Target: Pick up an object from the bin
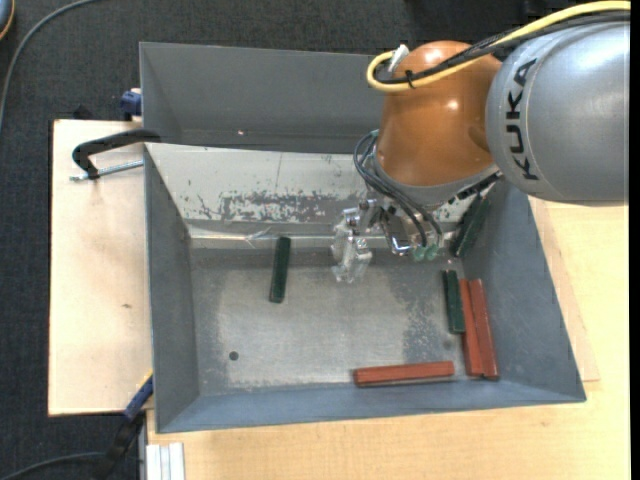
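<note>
My gripper [352,253] hangs over the bin's middle, close to the back wall, under the orange wrist cover. No loose thing lies directly beneath it. The nearest thing is a dark green stick [278,270], lying almost upright in the view on the floor to the gripper's left, apart from it. To the right, a second dark green stick [454,301] lies along the right wall beside a red bar [479,330].
Another red bar [403,374] lies flat along the front wall, right of centre. A third dark green piece [470,226] leans on the right wall under the arm. A small dark speck [234,356] marks the floor at front left.
</note>
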Action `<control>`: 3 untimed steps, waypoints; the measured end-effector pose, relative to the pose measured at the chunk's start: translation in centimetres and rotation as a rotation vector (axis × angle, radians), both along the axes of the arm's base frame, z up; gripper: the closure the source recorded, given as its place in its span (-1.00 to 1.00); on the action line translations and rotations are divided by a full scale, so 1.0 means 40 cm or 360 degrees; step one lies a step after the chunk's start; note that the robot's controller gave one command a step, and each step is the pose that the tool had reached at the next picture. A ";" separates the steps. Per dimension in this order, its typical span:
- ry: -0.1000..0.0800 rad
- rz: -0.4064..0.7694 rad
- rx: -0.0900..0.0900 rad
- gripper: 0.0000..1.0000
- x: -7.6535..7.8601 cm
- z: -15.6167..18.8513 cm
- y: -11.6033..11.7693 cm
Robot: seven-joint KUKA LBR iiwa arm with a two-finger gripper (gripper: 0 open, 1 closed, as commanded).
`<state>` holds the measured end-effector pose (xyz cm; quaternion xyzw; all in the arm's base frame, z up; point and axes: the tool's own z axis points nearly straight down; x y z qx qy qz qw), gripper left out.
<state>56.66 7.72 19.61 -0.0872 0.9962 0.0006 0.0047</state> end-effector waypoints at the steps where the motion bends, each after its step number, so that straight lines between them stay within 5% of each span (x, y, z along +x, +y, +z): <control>1: 0.0006 -0.0001 0.0000 -1.00 -0.002 -0.005 0.000; 2: 0.0021 -0.0321 0.0001 -1.00 0.017 -0.191 0.092; 3: 0.0013 0.0065 0.0000 -1.00 -0.019 -0.309 0.177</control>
